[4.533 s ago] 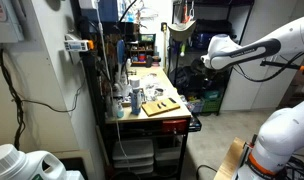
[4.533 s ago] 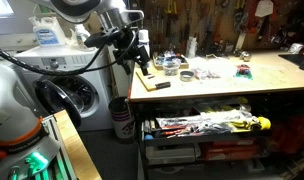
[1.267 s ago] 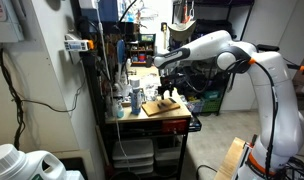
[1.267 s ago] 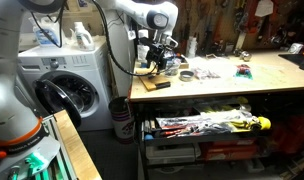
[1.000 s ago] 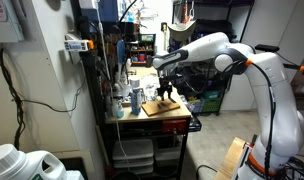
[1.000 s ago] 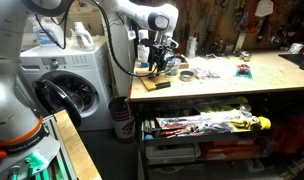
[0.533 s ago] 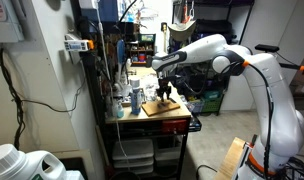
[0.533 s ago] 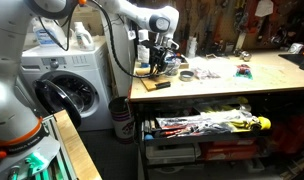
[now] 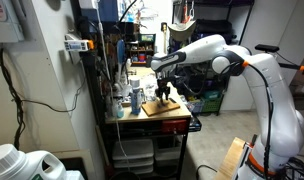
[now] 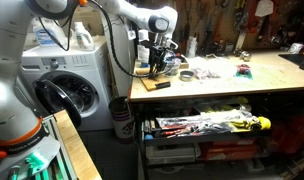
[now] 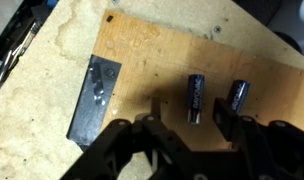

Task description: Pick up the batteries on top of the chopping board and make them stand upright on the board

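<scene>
My arm had swung in from well off to the side since a few seconds before, and my gripper [image 10: 157, 68] hung low over the chopping board [image 10: 149, 80] at the end of the table [image 10: 232, 88]. In the last second it had barely shifted, as the exterior views showed.

In the wrist view the board's tan wood filled most of the picture. Two batteries lay flat on it, side by side and a little apart, neither one upright. One battery [image 11: 195, 97] lay in line with the gap between my fingers [image 11: 122, 150]. The second battery [image 11: 237, 97] lay just ahead of the other finger.

My jaws stood partly spread, with nothing pinched between them. I could not tell whether the tips touched the wood. A dark flat strip [image 11: 94, 95] lay along the board's edge, well apart from the batteries.
</scene>
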